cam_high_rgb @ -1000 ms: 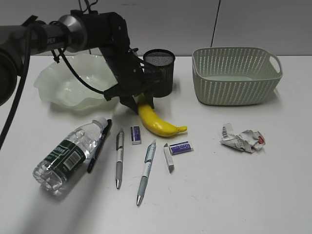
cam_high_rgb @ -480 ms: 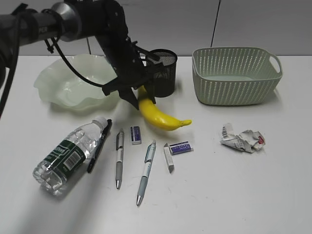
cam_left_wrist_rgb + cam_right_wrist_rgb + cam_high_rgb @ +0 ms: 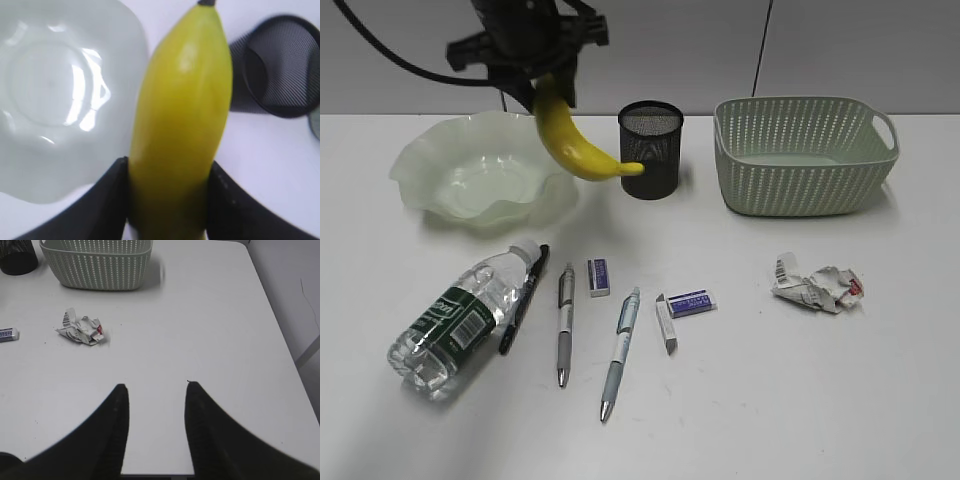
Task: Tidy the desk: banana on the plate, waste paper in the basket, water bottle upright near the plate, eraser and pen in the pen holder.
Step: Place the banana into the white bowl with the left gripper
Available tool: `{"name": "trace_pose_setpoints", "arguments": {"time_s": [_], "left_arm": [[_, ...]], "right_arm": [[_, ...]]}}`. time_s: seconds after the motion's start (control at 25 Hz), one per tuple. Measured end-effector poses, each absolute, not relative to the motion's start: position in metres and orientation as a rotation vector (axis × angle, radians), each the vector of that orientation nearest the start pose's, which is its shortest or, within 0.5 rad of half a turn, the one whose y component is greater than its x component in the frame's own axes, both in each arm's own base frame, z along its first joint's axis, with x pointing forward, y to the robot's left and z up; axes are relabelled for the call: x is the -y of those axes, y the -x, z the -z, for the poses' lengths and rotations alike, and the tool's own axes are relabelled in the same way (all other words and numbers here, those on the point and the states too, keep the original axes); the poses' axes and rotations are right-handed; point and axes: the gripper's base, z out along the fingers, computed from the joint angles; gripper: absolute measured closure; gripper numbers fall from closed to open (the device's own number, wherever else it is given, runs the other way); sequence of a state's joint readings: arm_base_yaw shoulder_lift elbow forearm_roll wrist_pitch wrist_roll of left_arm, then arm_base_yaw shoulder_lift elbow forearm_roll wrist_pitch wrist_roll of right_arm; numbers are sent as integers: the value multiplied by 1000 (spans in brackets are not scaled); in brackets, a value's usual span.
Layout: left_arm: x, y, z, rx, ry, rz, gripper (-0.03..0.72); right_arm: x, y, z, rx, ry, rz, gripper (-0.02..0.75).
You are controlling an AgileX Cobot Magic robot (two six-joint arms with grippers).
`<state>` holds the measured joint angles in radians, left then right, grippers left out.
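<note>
The banana (image 3: 180, 125) is smooth, ripe yellow and curved, with a dark tip. It is clamped by its thick end between the black jaws of the left gripper (image 3: 167, 197) and hangs in the air, its free end pointing away from them. Below and left of the jaws sits the plate (image 3: 55, 95), pale green, translucent and glossy with a wavy rim; ahead to the right is the pen holder (image 3: 280, 70), a black mesh cylinder. In the exterior view the left arm is raised high, with the banana's lower end below the holder's rim.

The right gripper (image 3: 156, 395) hovers over the bare white desk (image 3: 200, 320), its jaws parted and holding nothing (two dark tapered fingers). Ahead and left of them lies the waste paper (image 3: 80, 329), a crumpled white wad with a barcode and red print; beyond it stands the basket (image 3: 97, 265), sage green with perforated sides.
</note>
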<state>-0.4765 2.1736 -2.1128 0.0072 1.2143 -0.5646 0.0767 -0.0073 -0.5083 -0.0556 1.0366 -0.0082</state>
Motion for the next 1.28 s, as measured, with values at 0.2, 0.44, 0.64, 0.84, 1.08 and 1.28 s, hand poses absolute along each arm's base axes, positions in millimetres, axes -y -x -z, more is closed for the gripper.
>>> {"name": "trace_pose_setpoints", "arguments": {"time_s": [0.2,0.44,0.64,0.84,1.08,1.28], "left_arm": [[163,-444,-288,-2716,234,108,363],[102,-476,-255,-2739,484,191,363],[86,-488,-227,-2789,630,334,362],[86,-491,-224,-2764,630,356,186],[83,-483,-250,-2746,530,320,129],[77,-458,-311,-2695,297,277,139]], "right_arm": [[5,6,-282,-2002,83,22,426],[5,6,-282,-2002,83,22,426],[5,6,-282,-2002,83,24,426],[5,6,-282,-2002,83,24,426],[5,6,-282,-2002,83,25,426],[5,6,-282,-2002,83,25,426]]}}
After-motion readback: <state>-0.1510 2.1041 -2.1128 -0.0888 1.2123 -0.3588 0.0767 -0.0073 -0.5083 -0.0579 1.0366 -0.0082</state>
